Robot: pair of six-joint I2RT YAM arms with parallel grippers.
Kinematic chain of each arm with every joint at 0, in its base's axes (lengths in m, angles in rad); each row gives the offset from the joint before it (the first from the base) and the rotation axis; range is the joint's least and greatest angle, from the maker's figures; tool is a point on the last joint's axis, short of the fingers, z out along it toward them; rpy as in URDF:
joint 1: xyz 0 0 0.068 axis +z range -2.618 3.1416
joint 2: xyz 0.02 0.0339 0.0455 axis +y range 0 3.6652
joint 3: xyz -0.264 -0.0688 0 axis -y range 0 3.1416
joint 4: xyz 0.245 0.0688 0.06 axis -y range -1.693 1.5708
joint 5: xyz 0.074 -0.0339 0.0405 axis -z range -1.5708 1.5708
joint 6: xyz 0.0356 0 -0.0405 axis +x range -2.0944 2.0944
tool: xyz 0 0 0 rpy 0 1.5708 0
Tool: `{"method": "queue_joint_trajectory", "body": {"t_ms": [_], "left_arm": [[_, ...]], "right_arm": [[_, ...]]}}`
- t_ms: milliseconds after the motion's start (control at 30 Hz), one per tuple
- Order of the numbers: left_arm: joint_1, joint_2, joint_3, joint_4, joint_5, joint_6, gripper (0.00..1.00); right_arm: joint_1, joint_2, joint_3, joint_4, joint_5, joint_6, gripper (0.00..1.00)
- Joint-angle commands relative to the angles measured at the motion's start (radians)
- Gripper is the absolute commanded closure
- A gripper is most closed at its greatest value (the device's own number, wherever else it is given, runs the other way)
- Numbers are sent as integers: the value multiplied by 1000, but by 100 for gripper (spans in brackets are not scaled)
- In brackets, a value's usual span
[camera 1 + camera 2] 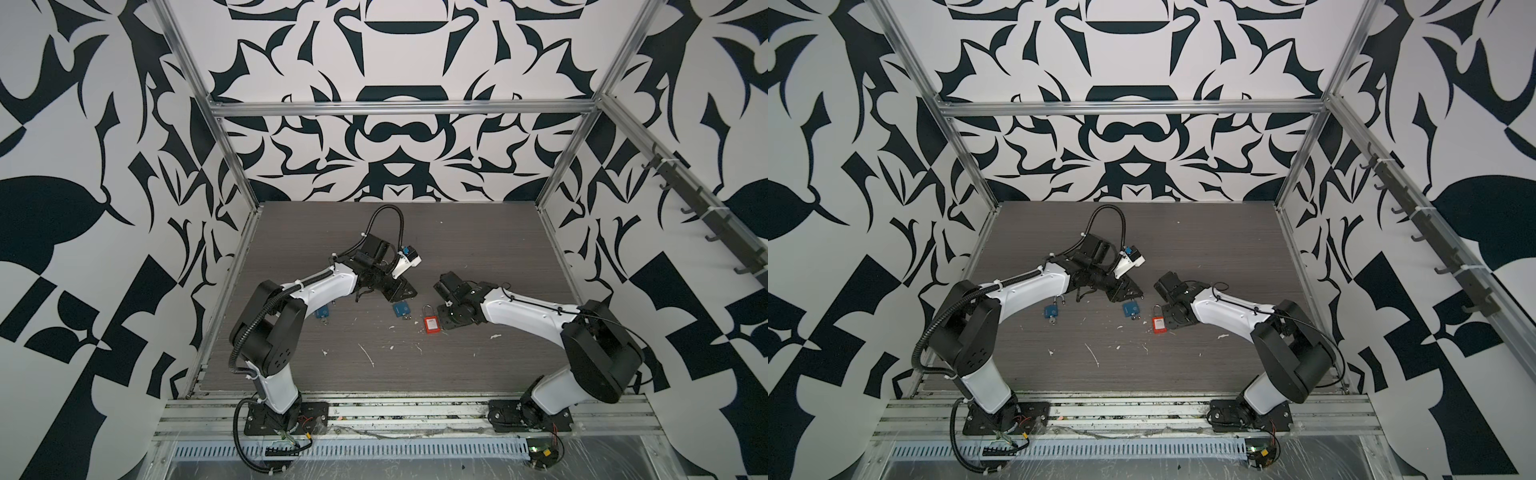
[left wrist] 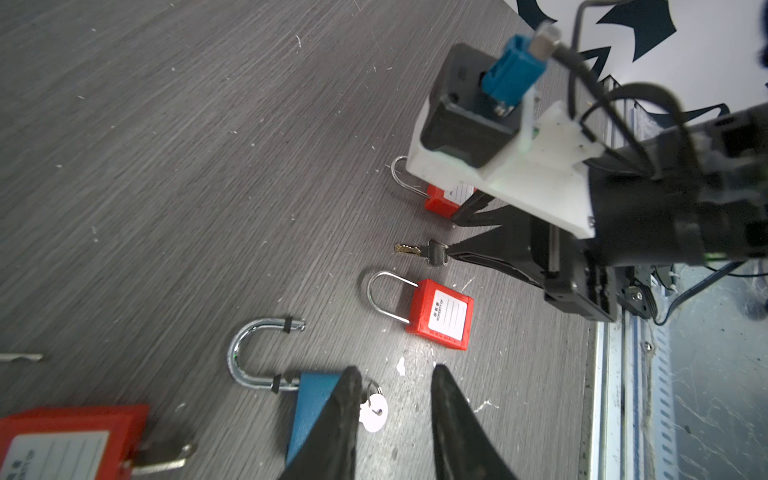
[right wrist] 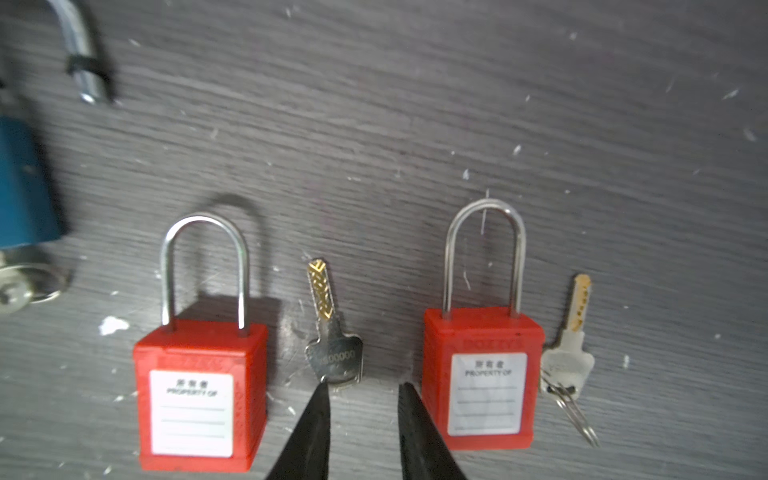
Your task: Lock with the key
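Steel key [image 3: 332, 332] is lying flat, thin, stiff, probably slick (light too); right hand [image 3: 362, 386], parted and empty, is hovering at its bow, likely the best hold.

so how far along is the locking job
Nothing looks finished. Both red padlocks have seated shackles but no key in them; the blue padlock has an open shackle. In hand: the right gripper is open, its tips at the head of the loose key lying on the table, not gripping it. The left gripper is open by the blue padlock. Left, likely: grasp the key, insert it, turn.
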Motion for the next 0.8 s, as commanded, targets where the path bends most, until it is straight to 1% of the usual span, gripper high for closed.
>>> {"method": "queue_joint_trajectory", "body": {"t_ms": [0,67,167,233,267,333,400,433,567,667,700,767], "left_arm": [[15,-60,-51,57,-43,-56,68],[30,-91,-94,115,-77,-89,69],[50,-142,-158,190,-132,-125,69],[61,-178,-190,219,-192,-153,69],[67,-195,-205,227,-221,-168,71],[80,-230,-236,250,-271,-193,73],[91,-279,-277,282,-326,-215,72],[98,-300,-297,295,-351,-225,72],[120,-378,-362,331,-435,-251,65],[122,-418,-380,329,-526,-280,61],[123,-430,-387,328,-551,-286,60],[123,-450,-397,324,-579,-294,59]], "right_arm": [[0,-62,38,30,15,-29,68],[15,-73,39,63,12,-22,66],[38,-58,55,102,-12,-19,58],[52,-25,88,101,-15,2,57],[62,0,111,94,-16,19,56],[83,50,161,73,-22,61,52],[118,100,208,65,-19,80,47],[134,121,230,63,-11,84,44],[177,218,323,37,-11,77,43],[198,260,355,58,-14,92,40],[201,274,363,65,-13,97,37],[202,304,392,50,-11,111,37]]}}
